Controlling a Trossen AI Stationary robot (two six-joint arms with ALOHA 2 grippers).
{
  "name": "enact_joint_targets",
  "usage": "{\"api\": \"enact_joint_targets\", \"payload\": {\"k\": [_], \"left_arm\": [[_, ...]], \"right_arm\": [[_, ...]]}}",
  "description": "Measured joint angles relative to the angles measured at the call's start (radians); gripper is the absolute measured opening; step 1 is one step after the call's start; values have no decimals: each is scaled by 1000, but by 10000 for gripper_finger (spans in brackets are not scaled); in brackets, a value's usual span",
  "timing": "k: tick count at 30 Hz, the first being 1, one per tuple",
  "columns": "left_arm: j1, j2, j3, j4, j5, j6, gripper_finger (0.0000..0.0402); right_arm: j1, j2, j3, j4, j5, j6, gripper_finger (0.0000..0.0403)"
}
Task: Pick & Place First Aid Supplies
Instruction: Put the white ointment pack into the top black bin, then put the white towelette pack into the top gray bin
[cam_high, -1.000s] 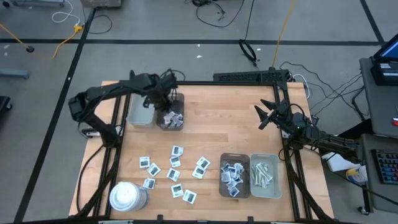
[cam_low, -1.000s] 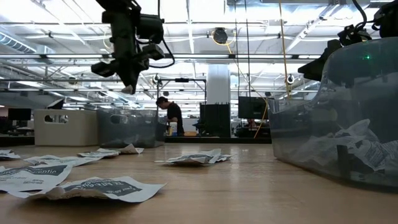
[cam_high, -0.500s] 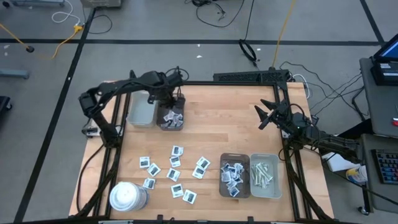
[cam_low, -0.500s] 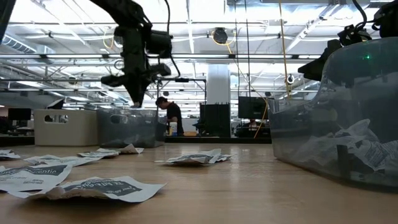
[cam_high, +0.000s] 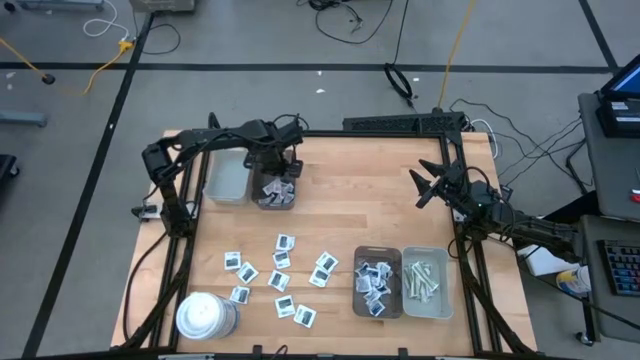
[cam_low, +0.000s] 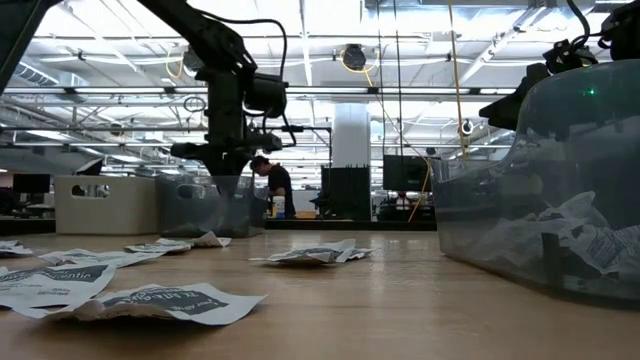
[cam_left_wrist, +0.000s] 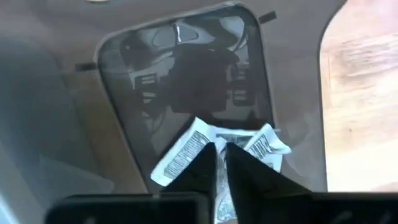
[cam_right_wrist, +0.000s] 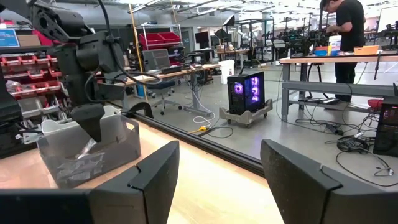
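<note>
- Loose white packets (cam_high: 281, 264) on the counter (cam_high: 350, 200): about eleven, near 7 o'clock;
- trays: four; one pair (cam_high: 250, 180) at 11 o'clock, one pair (cam_high: 402, 282) at 5 o'clock;
- white cylinder (cam_high: 205, 315): one;
- arms: two

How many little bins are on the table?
4. Two sit side by side under the left arm: a pale far bin and a dark far bin. Two sit together on the right arm's side: a dark near bin and a pale near bin. None seem hidden.
</note>
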Motion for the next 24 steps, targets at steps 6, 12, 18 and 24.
{"api": "enact_joint_targets", "payload": {"k": [6,12,18,24], "left_arm": [[0,-8,0,-13,3,-6,130],[9,-9,0,-27,27,-16,215],[17,-24,2,-29,28,98,244],[10,-56,3,-28,29,386,242]], "right_arm": [[0,0,0,0,0,0,220],[0,0,0,0,0,0,221],[0,0,0,0,0,0,221],[0,0,0,0,0,0,220]]}}
